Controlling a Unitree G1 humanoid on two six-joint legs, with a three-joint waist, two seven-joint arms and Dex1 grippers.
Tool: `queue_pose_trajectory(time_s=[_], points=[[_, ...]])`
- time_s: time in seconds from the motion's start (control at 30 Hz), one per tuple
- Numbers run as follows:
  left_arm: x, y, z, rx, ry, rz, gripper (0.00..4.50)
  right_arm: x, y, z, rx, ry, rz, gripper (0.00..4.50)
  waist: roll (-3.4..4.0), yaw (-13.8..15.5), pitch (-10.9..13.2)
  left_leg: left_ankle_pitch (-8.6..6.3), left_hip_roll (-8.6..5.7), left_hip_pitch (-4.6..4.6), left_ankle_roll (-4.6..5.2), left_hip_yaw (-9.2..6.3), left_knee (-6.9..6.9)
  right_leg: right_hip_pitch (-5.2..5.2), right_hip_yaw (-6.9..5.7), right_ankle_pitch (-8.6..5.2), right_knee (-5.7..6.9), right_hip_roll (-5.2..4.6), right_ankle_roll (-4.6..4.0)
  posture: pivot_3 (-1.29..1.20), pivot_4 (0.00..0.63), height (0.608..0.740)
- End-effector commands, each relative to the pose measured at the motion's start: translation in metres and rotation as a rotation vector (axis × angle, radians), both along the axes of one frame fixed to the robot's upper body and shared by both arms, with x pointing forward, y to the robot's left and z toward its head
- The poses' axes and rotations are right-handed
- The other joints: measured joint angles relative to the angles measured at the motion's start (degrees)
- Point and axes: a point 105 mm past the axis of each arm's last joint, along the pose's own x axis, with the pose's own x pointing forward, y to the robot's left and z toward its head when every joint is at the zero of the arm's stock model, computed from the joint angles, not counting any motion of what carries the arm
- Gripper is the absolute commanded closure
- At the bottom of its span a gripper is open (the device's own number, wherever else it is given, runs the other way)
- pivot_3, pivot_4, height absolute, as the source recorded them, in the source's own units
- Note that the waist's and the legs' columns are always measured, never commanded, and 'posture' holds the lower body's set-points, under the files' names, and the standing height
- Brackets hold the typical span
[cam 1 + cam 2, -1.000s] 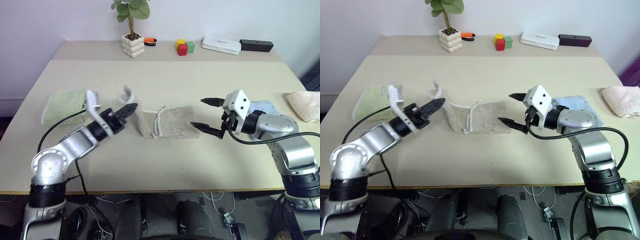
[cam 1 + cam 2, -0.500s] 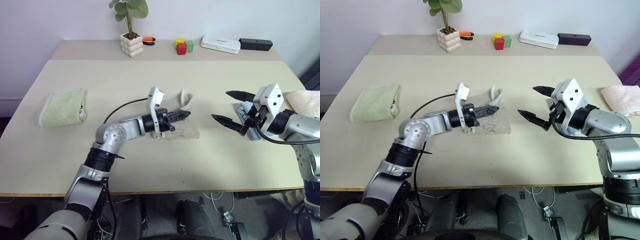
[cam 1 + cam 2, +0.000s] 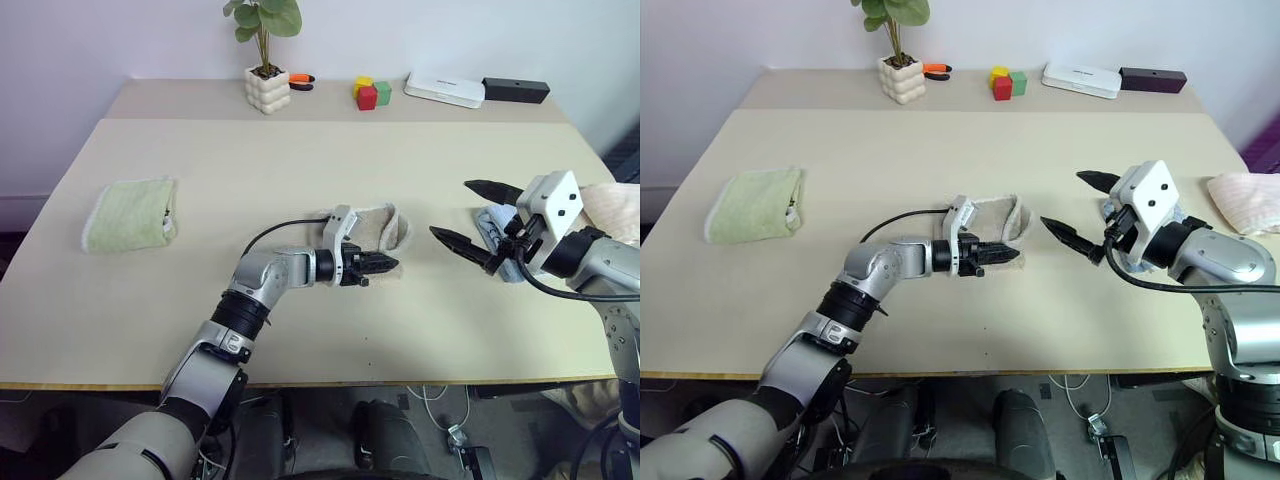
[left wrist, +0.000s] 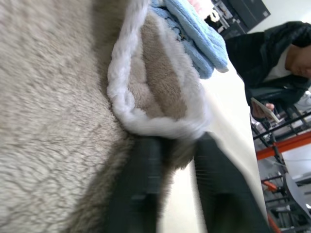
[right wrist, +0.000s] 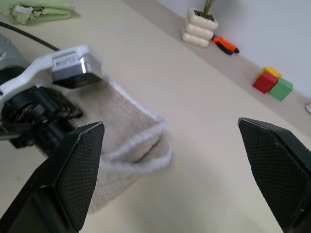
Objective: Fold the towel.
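The left gripper (image 3: 388,265) has carried the towel (image 3: 385,228) edge across to mid-frame; its jaws are now parting. Right gripper (image 3: 478,216) waits, jaws wide. One fold looks done.

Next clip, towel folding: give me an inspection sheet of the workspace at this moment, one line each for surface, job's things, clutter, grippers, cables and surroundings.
Surface: beige table, with a raised shelf along its far edge.
Job's things: beige towel bunched near the table's middle, white-edged fold curled up at its right end.
Clutter: folded green towel at left; blue towel and pale pink cloth at right; on the shelf a potted plant, orange tool, coloured blocks, white box, black box.
Grippers: left gripper at the towel's near right edge, fingers slightly apart; right gripper open, clear of the towel.
Cables: black cable looping from the left wrist.
Surroundings: white wall; a person seated beyond the table in the left wrist view.
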Motion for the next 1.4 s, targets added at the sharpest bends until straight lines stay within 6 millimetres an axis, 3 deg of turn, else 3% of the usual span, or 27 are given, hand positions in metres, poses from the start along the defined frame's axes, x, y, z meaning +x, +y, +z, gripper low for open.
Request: queue_pose_trajectory(time_s=[0.03, 0.07, 0.27, 0.4, 0.47, 0.53, 0.63, 0.8, 0.87, 1.07, 1.23, 1.4], points=[[-0.008, -0.001, 0.018, -0.048, -0.035, -0.068, 1.58, 0.001, 0.003, 0.012, 0.003, -0.051, 0.01, 0.0, 0.0, -0.07, 0.0, 0.0, 0.0, 0.0, 0.0, 0.01, 0.01, 0.0, 0.01, 0.0, 0.0, 0.0, 0.0, 0.0, 0.15, 0.735], [-0.012, 0.0, 0.024, -0.065, -0.068, -0.098, 1.13, 0.004, 0.004, 0.013, 0.006, -0.055, 0.01, 0.0, 0.0, -0.08, 0.0, 0.0, 0.0, 0.0, 0.0, 0.01, 0.01, 0.0, 0.01, 0.0, 0.0, -0.01, -0.01, 0.0, 0.15, 0.735], [-0.029, 0.024, 0.062, -0.19, -0.228, -0.183, 1.13, 0.026, -0.002, 0.025, 0.061, -0.117, -0.056, 0.0, 0.06, -0.34, 0.0, 0.0, 0.03, 0.01, 0.0, 0.03, -0.02, -0.02, 0.01, 0.02, 0.01, 0.01, 0.03, 0.0, 0.15, 0.735], [-0.017, 0.054, 0.091, -0.306, -0.294, -0.045, 1.13, 0.038, 0.003, 0.033, 0.14, -0.152, -0.09, 0.0, 0.06, -0.31, 0.01, 0.01, 0.03, 0.01, -0.01, 0.04, 0.0, -0.02, 0.01, 0.03, 0.03, 0.01, 0.04, 0.0, 0.15, 0.735], [-0.002, 0.064, 0.093, -0.314, -0.303, 0.07, 1.13, 0.039, 0.009, 0.033, 0.174, -0.152, -0.08, 0.0, 0.06, -0.15, 0.0, 0.01, 0.03, 0.01, 0.0, 0.03, 0.01, 0.0, 0.01, 0.03, 0.03, 0.01, 0.06, 0.0, 0.15, 0.735], [0.013, 0.076, 0.092, -0.321, -0.311, 0.211, 1.13, 0.042, 0.023, 0.037, 0.31, -0.15, -0.087, 0.0, 0.06, -0.16, 0.0, 0.01, 0.02, 0.02, 0.0, 0.04, 0.02, 0.05, 0.0, 0.08, 0.03, 0.01, 0.14, 0.0, 0.15, 0.735], [0.024, 0.081, 0.085, -0.32, -0.302, 0.352, 1.99, 0.042, 0.054, 0.026, 0.425, -0.107, -0.085, 0.86, 0.06, -0.21, 0.0, 0.01, 0.02, 0.05, 0.0, 0.04, 0.04, 0.08, 0.0, 0.14, 0.06, 0.01, 0.25, 0.0, 0.15, 0.735], [0.034, 0.076, 0.081, -0.328, -0.281, 0.508, 4.5, 0.044, 0.082, 0.014, 0.502, -0.111, -0.188, 3.48, 0.07, -0.02, 0.0, 0.02, -0.02, -0.06, -0.01, 0.1, 0.08, 0.07, -0.02, 0.17, 0.07, 0.02, 0.29, 0.0, 0.15, 0.735], [0.036, 0.069, 0.07, -0.266, -0.303, 0.526, 4.5, 0.047, 0.092, -0.001, 0.512, -0.067, -0.24, 4.46, 0.07, -0.15, -0.02, 0.02, -0.04, -0.04, -0.01, 0.11, 0.09, 0.09, -0.01, 0.17, 0.06, 0.02, 0.3, 0.0, 0.15, 0.735], [0.044, 0.054, 0.034, -0.143, -0.236, 0.535, 4.5, 0.064, 0.092, -0.06, 0.407, 0.088, -0.406, 4.46, 0.08, -0.17, -0.03, 0.01, -0.03, 0.0, -0.01, 0.12, 0.07, 0.11, -0.02, 0.17, 0.06, 0.05, 0.29, 0.0, 0.15, 0.735], [0.046, 0.04, 0.017, -0.105, -0.199, 0.513, 4.5, 0.075, 0.09, -0.096, 0.316, 0.125, -0.548, 4.46, 0.08, -0.59, -0.03, 0.01, -0.01, -0.04, -0.01, 0.13, 0.02, 0.03, -0.01, 0.17, 0.07, 0.08, 0.3, 0.0, 0.15, 0.735], [0.059, 0.055, -0.004, -0.001, -0.185, 0.603, 4.5, 0.077, 0.073, -0.12, 0.263, 0.159, -0.643, 4.46, 0.08, -0.51, -0.04, 0.01, 0.0, 0.0, -0.01, 0.13, 0.03, 0.09, -0.01, 0.17, 0.06, 0.09, 0.29, 0.0, 0.15, 0.735]])
